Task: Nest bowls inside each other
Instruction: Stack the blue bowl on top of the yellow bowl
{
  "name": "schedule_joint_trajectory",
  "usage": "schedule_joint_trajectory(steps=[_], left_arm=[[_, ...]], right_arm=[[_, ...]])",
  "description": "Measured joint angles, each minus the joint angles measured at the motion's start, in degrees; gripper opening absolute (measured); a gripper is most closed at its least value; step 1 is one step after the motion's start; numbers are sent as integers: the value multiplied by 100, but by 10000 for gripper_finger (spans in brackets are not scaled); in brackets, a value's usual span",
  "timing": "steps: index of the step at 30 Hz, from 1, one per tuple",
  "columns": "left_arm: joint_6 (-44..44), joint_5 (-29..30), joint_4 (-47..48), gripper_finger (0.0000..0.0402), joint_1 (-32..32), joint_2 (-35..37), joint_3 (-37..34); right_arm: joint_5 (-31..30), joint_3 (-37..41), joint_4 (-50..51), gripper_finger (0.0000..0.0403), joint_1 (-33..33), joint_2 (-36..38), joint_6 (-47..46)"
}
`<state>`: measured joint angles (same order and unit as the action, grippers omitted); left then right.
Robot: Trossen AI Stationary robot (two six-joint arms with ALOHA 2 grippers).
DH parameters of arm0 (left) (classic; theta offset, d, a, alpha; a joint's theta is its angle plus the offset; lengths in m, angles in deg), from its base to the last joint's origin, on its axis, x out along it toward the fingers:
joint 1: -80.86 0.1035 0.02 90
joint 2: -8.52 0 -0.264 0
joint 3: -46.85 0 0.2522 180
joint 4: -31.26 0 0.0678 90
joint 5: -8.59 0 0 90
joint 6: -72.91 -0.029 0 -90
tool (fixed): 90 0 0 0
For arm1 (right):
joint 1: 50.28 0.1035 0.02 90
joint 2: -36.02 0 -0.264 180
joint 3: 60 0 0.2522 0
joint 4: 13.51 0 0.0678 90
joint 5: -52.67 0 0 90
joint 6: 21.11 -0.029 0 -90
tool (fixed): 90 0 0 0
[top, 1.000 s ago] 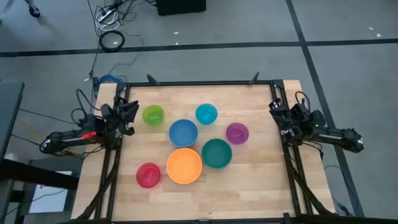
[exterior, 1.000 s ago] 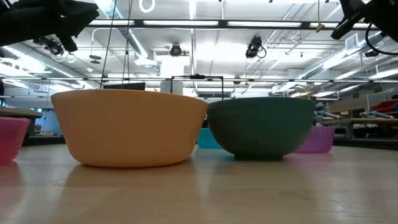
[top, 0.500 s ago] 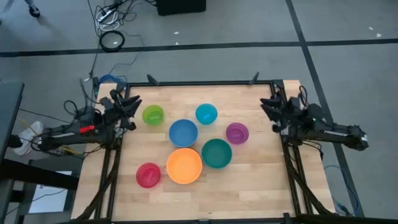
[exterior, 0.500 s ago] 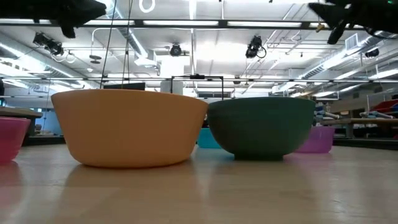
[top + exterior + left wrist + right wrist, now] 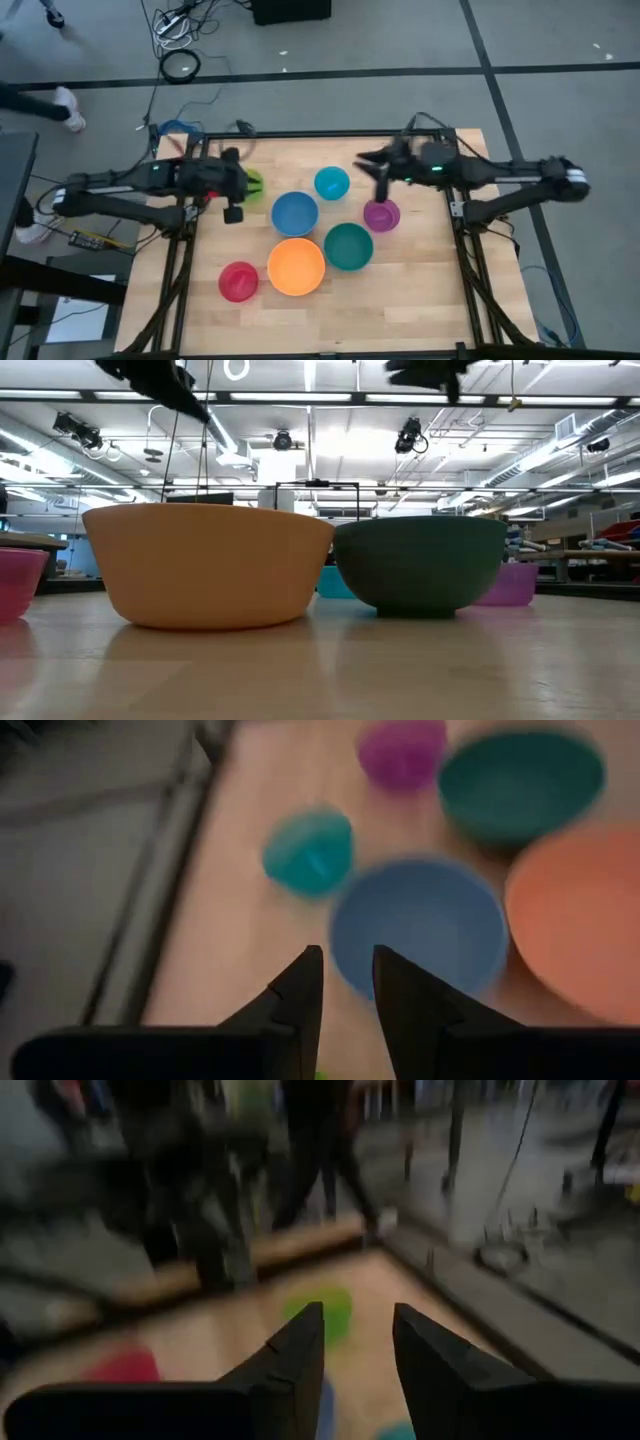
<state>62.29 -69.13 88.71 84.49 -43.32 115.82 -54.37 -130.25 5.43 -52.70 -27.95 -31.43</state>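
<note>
Seven bowls stand apart on the wooden table, each on its base: lime green [image 5: 251, 183], cyan [image 5: 331, 183], blue [image 5: 294, 214], purple [image 5: 381, 215], teal green [image 5: 348, 246], orange [image 5: 296, 266], red-pink [image 5: 238, 281]. My left gripper [image 5: 240, 190] hangs above the table beside the lime green bowl, partly hiding it. It is open [image 5: 348, 970] and points toward the blue bowl [image 5: 418, 932]. My right gripper [image 5: 365, 162] hovers between the cyan and purple bowls, open [image 5: 358, 1325] and empty, and faces the lime green bowl [image 5: 322, 1308].
A black metal frame [image 5: 320, 133] runs along the table's far edge and sides. A person's legs [image 5: 320, 1140] show beyond the table, and a shoe [image 5: 70, 108] is on the floor at the far left. Bare wood lies along the table's near edge.
Both arms have swung in from the table's side edges, over it. The left gripper has gone toward the right, to the lime green bowl. The right gripper has gone toward the left, to a place above the cyan and purple bowls. The bowls have stayed where they were.
</note>
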Motion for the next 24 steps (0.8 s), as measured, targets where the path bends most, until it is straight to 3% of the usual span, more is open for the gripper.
schedule_joint_trajectory(steps=[6, 11, 16, 19, 24], left_arm=[[613, -464, 534, 99, -514, -669, 274], [1427, -503, 951, 99, -991, -943, 274], [1979, -370, 962, 99, -1535, -1090, 274], [2152, -115, 985, 99, -1799, -1085, 272], [2341, 523, 1052, 99, -2061, -1043, 270]], right_arm=[[-298, -1869, 2524, 96, 576, -1665, -37], [-337, -2724, 3897, 96, 698, -2581, -652], [-9, -2804, 3453, 113, 697, -3096, -478], [459, -2802, 3002, 128, 698, -3459, -255], [657, -2800, 1898, 153, 682, -4021, -32]])
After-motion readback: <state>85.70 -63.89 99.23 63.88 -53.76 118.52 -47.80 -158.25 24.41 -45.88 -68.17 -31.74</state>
